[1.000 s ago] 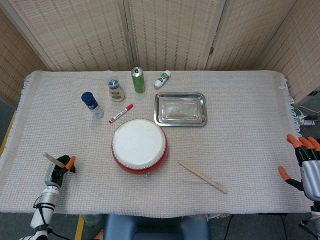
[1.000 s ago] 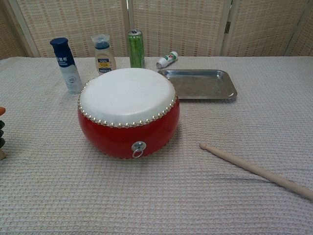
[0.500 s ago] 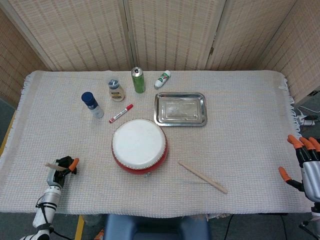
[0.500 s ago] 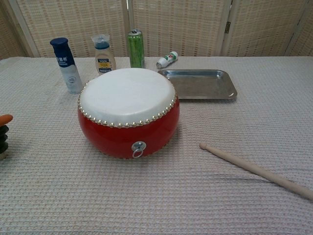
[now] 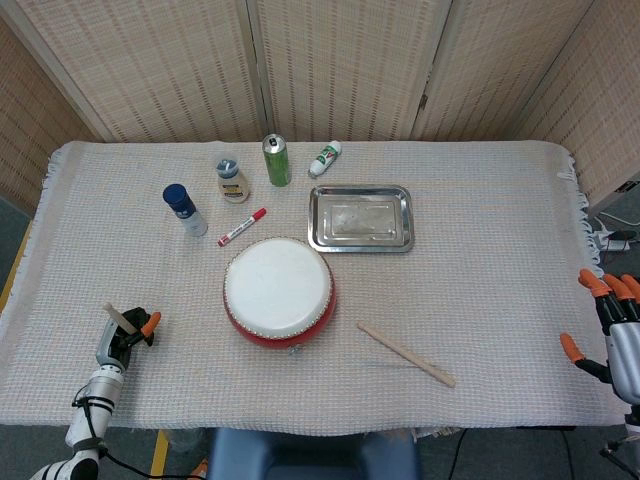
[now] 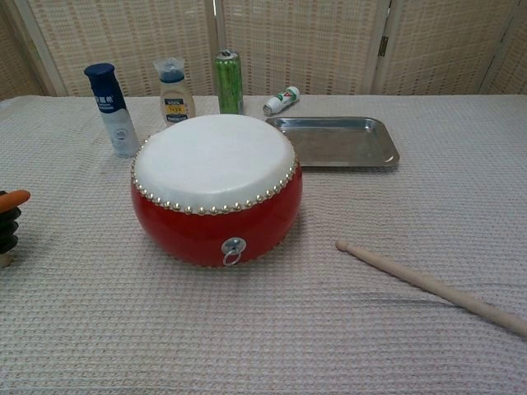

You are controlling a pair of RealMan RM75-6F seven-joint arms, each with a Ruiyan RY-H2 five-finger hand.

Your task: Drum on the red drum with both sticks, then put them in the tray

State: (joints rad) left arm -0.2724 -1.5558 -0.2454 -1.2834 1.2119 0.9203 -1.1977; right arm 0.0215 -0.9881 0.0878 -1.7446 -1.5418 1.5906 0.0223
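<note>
With the left hand grasping one stick at the tabletop's front-left edge, the second stick lies diagonally front-right of the red drum, nearer the released, empty right hand.

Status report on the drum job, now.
Left hand holds one stick at the table's near left edge. Right hand open, off the right edge. Second stick lies right of the red drum. Tray empty, path unobstructed.

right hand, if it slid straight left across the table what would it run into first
Most likely the loose drumstick lying right of the red drum. The right hand sits open at the table's right edge, bare cloth between them, though heights are unclear.
</note>
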